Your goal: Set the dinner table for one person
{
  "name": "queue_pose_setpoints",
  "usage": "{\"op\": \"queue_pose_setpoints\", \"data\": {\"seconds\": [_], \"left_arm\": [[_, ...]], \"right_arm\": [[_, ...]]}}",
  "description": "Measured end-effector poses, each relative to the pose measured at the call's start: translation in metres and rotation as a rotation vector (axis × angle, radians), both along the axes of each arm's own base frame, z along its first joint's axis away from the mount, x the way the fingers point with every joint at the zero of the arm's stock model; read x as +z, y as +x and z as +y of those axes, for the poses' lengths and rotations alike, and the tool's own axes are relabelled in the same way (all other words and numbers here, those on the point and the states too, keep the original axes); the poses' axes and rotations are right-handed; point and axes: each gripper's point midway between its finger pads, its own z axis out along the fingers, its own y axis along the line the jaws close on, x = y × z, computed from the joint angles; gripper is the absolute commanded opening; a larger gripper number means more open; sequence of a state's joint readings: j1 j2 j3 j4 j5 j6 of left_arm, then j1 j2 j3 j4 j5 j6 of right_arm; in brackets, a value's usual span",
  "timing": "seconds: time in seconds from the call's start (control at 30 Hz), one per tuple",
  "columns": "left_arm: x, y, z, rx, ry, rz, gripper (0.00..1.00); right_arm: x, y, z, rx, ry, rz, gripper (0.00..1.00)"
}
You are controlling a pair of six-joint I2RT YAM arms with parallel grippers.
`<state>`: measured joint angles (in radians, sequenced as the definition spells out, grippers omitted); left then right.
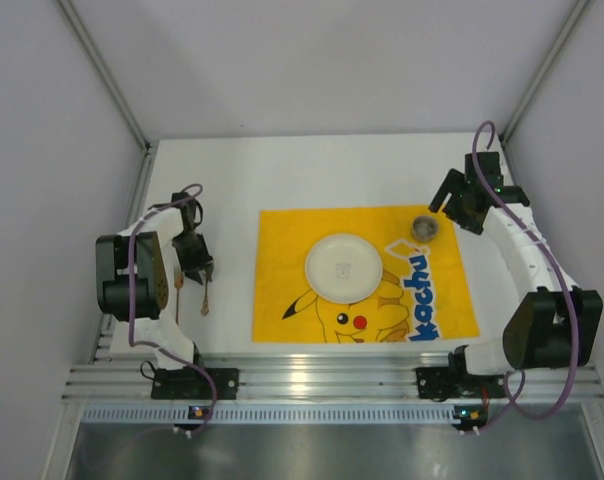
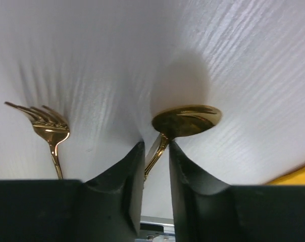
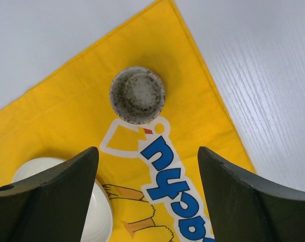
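The white dinner table [image 1: 282, 170] carries a yellow cartoon mat [image 1: 282, 250] with a white plate [image 1: 343, 267] in its middle and a small speckled grey cup [image 1: 425, 227] at its far right corner. My left gripper [image 1: 196, 268] is left of the mat, low over the table. In the left wrist view it [image 2: 156, 146] is closing on the handle of a gold spoon [image 2: 188, 120]. A gold fork [image 2: 50, 128] lies just left of it. My right gripper [image 1: 452, 205] is open just beyond the cup [image 3: 137, 95], which stands upright and free ahead of the jaws [image 3: 148, 154].
The aluminium rail [image 1: 312, 375] runs along the near edge by the arm bases. Grey walls close the table in on the left, right and back. The mat's right edge [image 3: 213, 106] borders bare white table. The plate's rim [image 3: 99, 212] shows by my right gripper's left finger.
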<state>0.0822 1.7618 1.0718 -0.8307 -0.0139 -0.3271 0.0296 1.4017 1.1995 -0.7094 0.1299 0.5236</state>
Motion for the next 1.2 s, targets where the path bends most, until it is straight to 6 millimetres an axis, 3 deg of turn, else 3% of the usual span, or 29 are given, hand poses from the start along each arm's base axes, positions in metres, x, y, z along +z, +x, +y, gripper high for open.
{"op": "queue_pose_setpoints", "data": {"seconds": [0.03, 0.1, 0.13, 0.3, 0.4, 0.43, 0.5, 0.6, 0.67, 0.77, 0.9, 1.0, 1.07, 1.17, 1.2], "left_arm": [[0.0, 0.001, -0.001, -0.005, -0.007, 0.004, 0.23], [-0.001, 0.002, -0.005, -0.003, -0.027, 0.015, 0.04], [-0.001, 0.003, -0.007, -0.007, -0.04, 0.02, 0.0], [0.0, 0.004, -0.008, -0.01, -0.048, 0.051, 0.0], [0.001, 0.005, -0.008, -0.012, -0.05, 0.058, 0.0], [0.002, 0.005, -0.008, -0.013, -0.052, 0.062, 0.0], [0.004, 0.008, -0.011, -0.016, -0.055, 0.062, 0.0], [0.02, 0.035, -0.023, -0.025, -0.073, -0.005, 0.0], [0.048, 0.07, -0.048, -0.053, -0.108, -0.114, 0.0], [0.092, 0.111, -0.097, -0.106, -0.194, -0.269, 0.0], [0.155, 0.136, -0.184, -0.208, -0.334, -0.411, 0.0], [0.197, 0.144, -0.247, -0.289, -0.441, -0.497, 0.0], [0.214, 0.14, -0.281, -0.329, -0.51, -0.516, 0.0], [0.224, 0.127, -0.309, -0.35, -0.583, -0.499, 0.0], [0.224, 0.125, -0.313, -0.346, -0.597, -0.487, 0.0]], "right_arm": [[0.0, 0.0, 0.0, 0.0, 0.0, 0.002, 0.79], [-0.001, -0.001, 0.0, 0.0, 0.0, 0.005, 0.79], [-0.001, -0.001, 0.0, 0.001, 0.0, 0.005, 0.79], [-0.001, -0.001, 0.003, 0.012, 0.01, 0.006, 0.8], [0.001, -0.002, 0.008, 0.034, 0.031, 0.007, 0.9], [0.003, -0.002, 0.011, 0.047, 0.045, 0.006, 0.98], [0.015, 0.003, 0.02, 0.087, 0.075, -0.021, 1.0], [0.047, 0.017, 0.054, 0.226, 0.171, -0.115, 1.0], [0.073, 0.023, 0.095, 0.373, 0.266, -0.189, 1.0], [0.094, 0.02, 0.166, 0.595, 0.415, -0.258, 0.9], [0.088, -0.004, 0.247, 0.806, 0.624, -0.215, 0.83], [0.073, -0.019, 0.281, 0.881, 0.705, -0.144, 0.79], [0.066, -0.024, 0.296, 0.912, 0.737, -0.113, 0.77], [0.061, -0.031, 0.307, 0.938, 0.767, -0.082, 0.64], [0.061, -0.031, 0.308, 0.94, 0.77, -0.081, 0.52]]}}
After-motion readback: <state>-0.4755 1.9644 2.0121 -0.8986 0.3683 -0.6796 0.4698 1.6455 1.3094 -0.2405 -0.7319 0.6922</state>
